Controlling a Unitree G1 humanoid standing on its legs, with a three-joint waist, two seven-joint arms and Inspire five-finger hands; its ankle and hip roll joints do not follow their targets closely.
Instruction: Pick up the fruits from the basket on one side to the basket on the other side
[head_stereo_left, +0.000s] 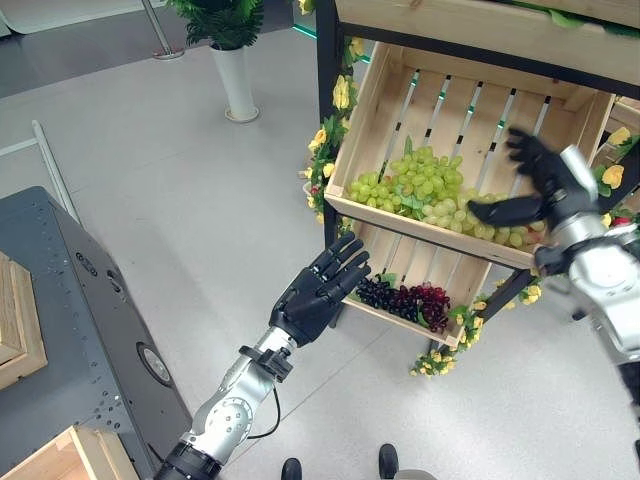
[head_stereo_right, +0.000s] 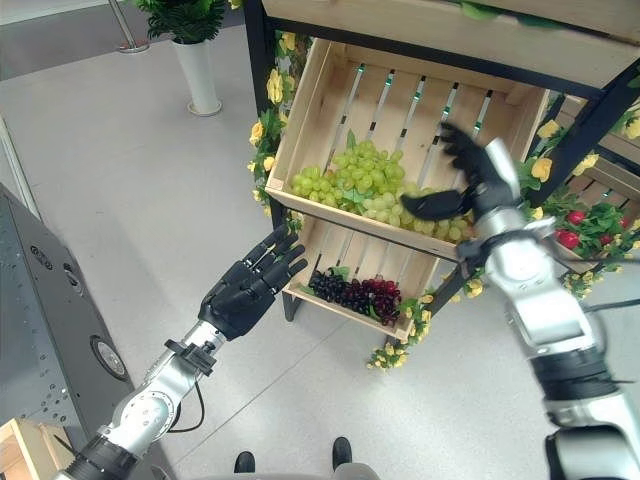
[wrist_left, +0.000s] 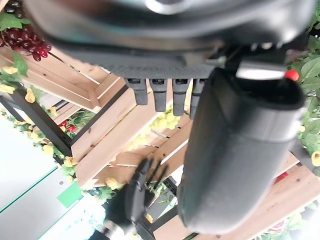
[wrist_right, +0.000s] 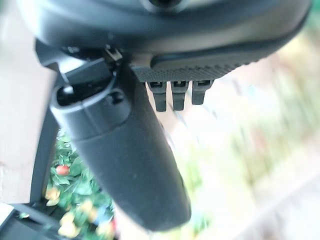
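A tilted wooden crate is seen in the upper right of the left eye view, held in a dark-framed shelf. Inside it a heap of green grapes is piled against the lower front board, the berries small, round and pale yellow-green, with a few leaves among them. Below it, a second slatted crate holds bunches of dark purple and red grapes, gathered at its front edge. Yellow artificial flowers are strung along the frame.

The right hand is raised over the right end of the upper crate, with fingers spread and straight and the thumb stretched out above the green grapes; nothing is held in it. The left hand is held in mid-frame, just left of the lower crate, fingers straight and close together, empty. A potted plant stands on the floor at the upper left.
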